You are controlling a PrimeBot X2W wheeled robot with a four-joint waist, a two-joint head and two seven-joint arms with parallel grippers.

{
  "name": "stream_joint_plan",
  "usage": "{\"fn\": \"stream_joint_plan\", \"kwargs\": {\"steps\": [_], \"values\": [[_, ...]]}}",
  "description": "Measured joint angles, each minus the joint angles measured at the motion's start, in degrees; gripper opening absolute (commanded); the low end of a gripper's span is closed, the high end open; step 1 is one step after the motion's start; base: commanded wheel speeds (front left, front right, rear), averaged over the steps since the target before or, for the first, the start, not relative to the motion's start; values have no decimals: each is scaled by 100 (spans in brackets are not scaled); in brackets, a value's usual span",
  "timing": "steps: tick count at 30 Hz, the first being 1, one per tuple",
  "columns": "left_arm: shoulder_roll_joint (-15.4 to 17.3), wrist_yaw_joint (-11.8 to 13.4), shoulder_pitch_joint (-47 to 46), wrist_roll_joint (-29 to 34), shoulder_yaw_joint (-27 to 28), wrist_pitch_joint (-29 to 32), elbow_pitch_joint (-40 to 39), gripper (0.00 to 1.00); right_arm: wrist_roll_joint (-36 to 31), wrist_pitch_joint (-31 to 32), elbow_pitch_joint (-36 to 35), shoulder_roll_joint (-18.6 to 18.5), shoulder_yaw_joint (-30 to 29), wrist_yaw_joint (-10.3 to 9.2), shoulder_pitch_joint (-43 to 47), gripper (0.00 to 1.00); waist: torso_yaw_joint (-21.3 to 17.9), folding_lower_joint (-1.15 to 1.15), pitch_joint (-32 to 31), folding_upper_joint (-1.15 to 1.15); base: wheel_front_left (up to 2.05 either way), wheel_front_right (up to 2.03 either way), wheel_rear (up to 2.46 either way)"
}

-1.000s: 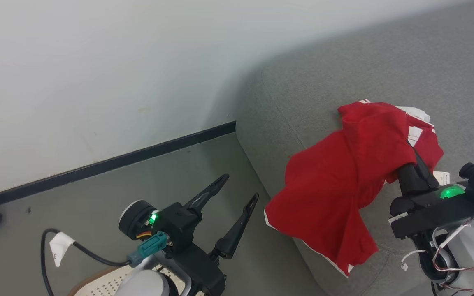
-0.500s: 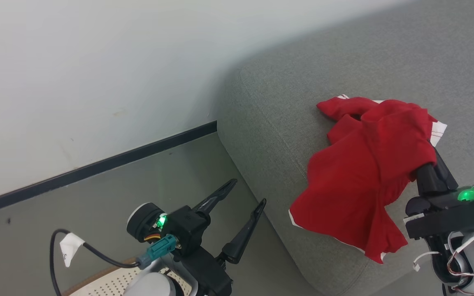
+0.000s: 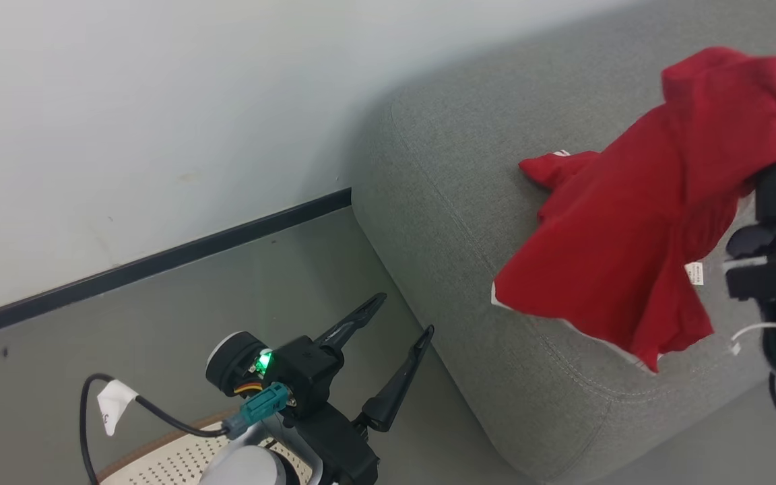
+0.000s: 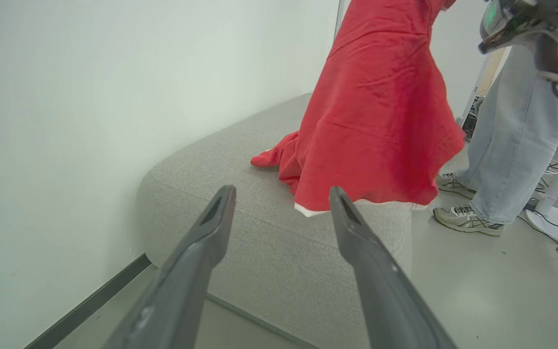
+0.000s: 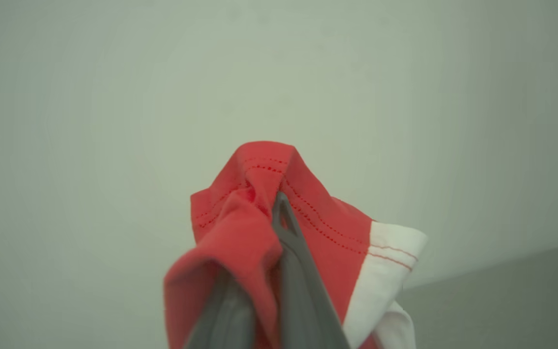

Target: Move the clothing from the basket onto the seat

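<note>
The right gripper (image 5: 270, 203) clamps the shirt (image 3: 637, 229), which hangs over the seat (image 3: 455, 202) with one sleeve touching it, while the left gripper (image 3: 405, 313) is wide open and empty; lowering well inboard before release should keep the hem from sliding off.

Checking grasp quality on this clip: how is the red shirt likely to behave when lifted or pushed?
Probably floppy: the red shirt hangs in loose folds from the right gripper, one sleeve lying on the seat. Likely light: a small pinched bunch carries it. Pushed, it would probably crumple.
</note>
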Motion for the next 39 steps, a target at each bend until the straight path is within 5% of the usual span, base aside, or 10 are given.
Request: {"fn": "stream_joint_plan", "kwargs": {"steps": [10,26,39], "values": [[2,-1,-96,8,-44,108,-33,100,677,-42,149,-746,-71,0,-1299,0,71,0,239,0,0,0,0],[185,-44,-353,223,-69,404,-369,100,1316,-44,1769,-1556,-386,0,-2456,0,289,0,878,0,0,0,0],[365,-48,-647,307,-59,612,-615,100,1035,-43,2987,-1606,-794,0,-2816,0,415,1,1555,1,0,0,0]]}}
